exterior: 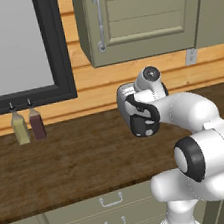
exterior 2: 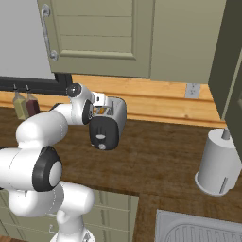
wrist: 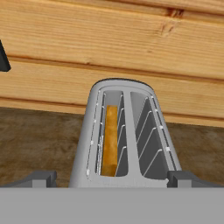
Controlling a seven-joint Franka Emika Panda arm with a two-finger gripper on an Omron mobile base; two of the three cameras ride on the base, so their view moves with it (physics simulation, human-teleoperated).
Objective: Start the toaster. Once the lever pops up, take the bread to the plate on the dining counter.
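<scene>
The toaster [exterior 2: 109,124] is sitting on the dark wood counter [exterior: 65,161] close to the plank wall, its black end panel with the lever and round knob facing out toward the room. The white arm is reaching over it from the front, and the gripper [wrist: 112,177] is hovering just above the toaster's top with its two dark fingers [wrist: 39,178] spread wide apart, one on either side of the silver body, holding nothing. Looking down along the hand, the bread [wrist: 110,140] is standing on edge in the left of the two slots, its golden crust showing between the wire guides, while the other slot is standing bare. From the left side the arm's wrist is covering most of the toaster [exterior: 134,112], so only its rounded shell and dark end are peeking out. Two small bottles [exterior: 27,125], one yellowish and one dark red, are standing together by the wall under the window, well apart from the toaster. A grey paper towel roll [exterior 2: 218,163] is standing upright further along the counter near the sink [exterior 2: 198,229].
</scene>
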